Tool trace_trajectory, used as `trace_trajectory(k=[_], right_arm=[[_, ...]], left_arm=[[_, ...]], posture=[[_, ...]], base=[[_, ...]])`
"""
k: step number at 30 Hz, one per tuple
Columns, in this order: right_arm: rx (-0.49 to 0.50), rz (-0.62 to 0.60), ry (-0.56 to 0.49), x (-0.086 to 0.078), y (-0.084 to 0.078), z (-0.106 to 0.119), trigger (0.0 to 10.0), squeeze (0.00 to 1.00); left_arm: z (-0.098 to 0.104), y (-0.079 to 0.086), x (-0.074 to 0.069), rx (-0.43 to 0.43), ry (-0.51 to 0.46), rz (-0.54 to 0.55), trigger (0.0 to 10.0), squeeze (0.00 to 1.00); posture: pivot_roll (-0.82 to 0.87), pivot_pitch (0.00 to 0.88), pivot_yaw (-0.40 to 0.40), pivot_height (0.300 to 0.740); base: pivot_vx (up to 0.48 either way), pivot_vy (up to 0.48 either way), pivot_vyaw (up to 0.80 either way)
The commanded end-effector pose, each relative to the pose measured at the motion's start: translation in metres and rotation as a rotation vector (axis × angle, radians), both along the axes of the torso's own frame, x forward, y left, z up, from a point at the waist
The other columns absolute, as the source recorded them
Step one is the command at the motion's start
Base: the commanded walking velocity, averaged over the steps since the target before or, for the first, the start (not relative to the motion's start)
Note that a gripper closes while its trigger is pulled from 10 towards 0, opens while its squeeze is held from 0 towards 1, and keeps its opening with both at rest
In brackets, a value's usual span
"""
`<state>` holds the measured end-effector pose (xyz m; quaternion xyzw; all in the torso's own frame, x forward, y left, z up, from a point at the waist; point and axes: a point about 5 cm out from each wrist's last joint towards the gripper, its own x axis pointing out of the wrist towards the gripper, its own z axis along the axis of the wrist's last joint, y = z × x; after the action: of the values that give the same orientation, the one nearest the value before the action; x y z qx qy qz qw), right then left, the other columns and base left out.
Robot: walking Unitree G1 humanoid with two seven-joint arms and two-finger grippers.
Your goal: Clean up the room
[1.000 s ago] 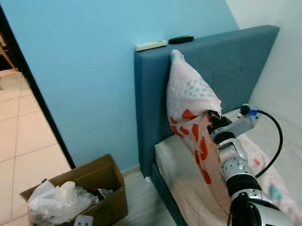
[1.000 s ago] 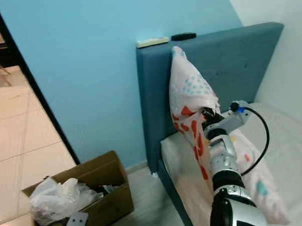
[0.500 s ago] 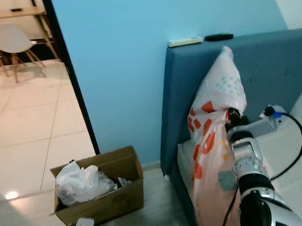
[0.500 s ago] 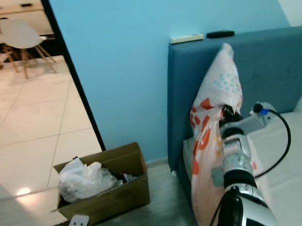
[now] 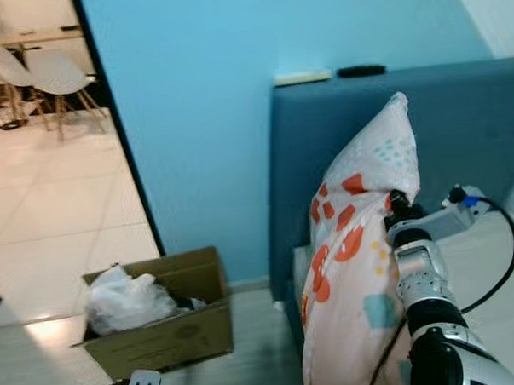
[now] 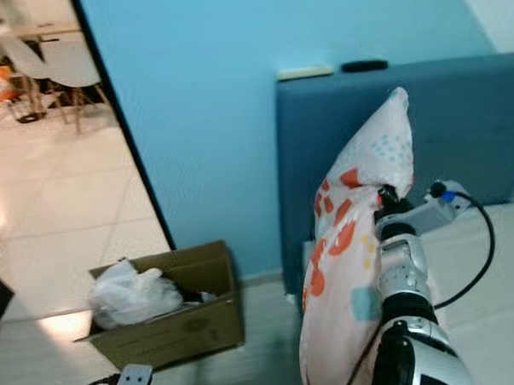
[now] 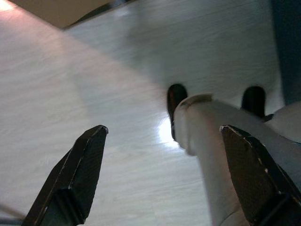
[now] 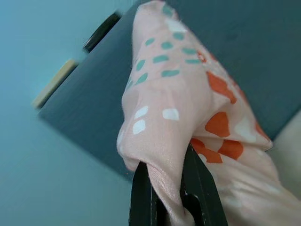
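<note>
Right gripper [image 8: 171, 197] has the pillow [image 8: 188, 101], its two black fingers [image 8: 200, 188] pinched tight on a bunched fold of the pale pink fabric, cloth squeezed between them. The pillow rises beyond the fingers to a pointed corner, teal spots near that tip, white dashes on the gathered fold, orange blotches on the side panel. Just behind it stands the dark blue headboard [image 8: 89, 113], and on its top edge lie a cream bar-shaped object [image 8: 54, 89] and, farther along, a black one [image 8: 102, 31], both blurred. Light blue wall [image 8: 42, 37] beyond. A pale strip of bed [image 8: 289, 141] shows beside the pillow's lower part.
</note>
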<state>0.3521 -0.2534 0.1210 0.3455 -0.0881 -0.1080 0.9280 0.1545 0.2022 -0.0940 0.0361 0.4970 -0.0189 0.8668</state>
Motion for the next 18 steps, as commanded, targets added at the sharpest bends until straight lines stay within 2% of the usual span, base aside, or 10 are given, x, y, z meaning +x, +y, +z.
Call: trace_trajectory(k=[1, 3, 6, 8, 11, 14, 18], right_arm=[[-0.022, 0.016, -0.048, 0.006, 0.004, 0.014, 10.0, 0.0], [0.03, 0.012, -0.064, 0.007, 0.004, 0.015, 10.0, 0.0], [0.03, 0.012, -0.064, 0.007, 0.004, 0.015, 10.0, 0.0], [0.177, -0.014, -0.116, 0.007, -0.001, 0.017, 10.0, 0.0], [0.226, -0.025, -0.129, 0.007, -0.005, 0.017, 10.0, 0.0], [0.201, -0.012, -0.109, 0.007, -0.003, 0.015, 10.0, 0.0], [0.195, -0.005, -0.1, 0.007, -0.002, 0.014, 10.0, 0.0]], left_arm=[[0.001, 0.002, 0.001, -0.002, -0.005, 0.01, 10.0, 0.0], [0.001, -0.001, 0.002, -0.012, -0.014, 0.025, 10.0, 0.0], [0.001, -0.001, 0.002, -0.012, -0.014, 0.025, 10.0, 0.0], [0.003, -0.004, 0.007, -0.026, -0.044, 0.055, 10.0, 0.0], [0.006, -0.004, 0.015, -0.034, -0.078, 0.073, 10.0, 0.0], [0.01, -0.005, 0.023, -0.04, -0.106, 0.08, 10.0, 0.0], [0.011, -0.006, 0.027, -0.043, -0.115, 0.077, 10.0, 0.0]], posture=[[0.1, 0.0, -0.043, 0.722], [0.09, 0.0, -0.049, 0.722], [0.09, 0.0, -0.049, 0.722], [0.1, 0.0, -0.058, 0.722], [0.1, 0.0, -0.06, 0.722], [0.1, 0.0, -0.065, 0.722], [0.09, 0.0, -0.063, 0.722]], base=[[0.0, 0.0, 0.0], [0.0, 0.0, 0.0], [0.0, 0.0, 0.0], [0.0, 0.0, 0.0], [0.0, 0.0, 0.0], [0.09, 0.0, 0.0], [0.276, 0.0, 0.0]])
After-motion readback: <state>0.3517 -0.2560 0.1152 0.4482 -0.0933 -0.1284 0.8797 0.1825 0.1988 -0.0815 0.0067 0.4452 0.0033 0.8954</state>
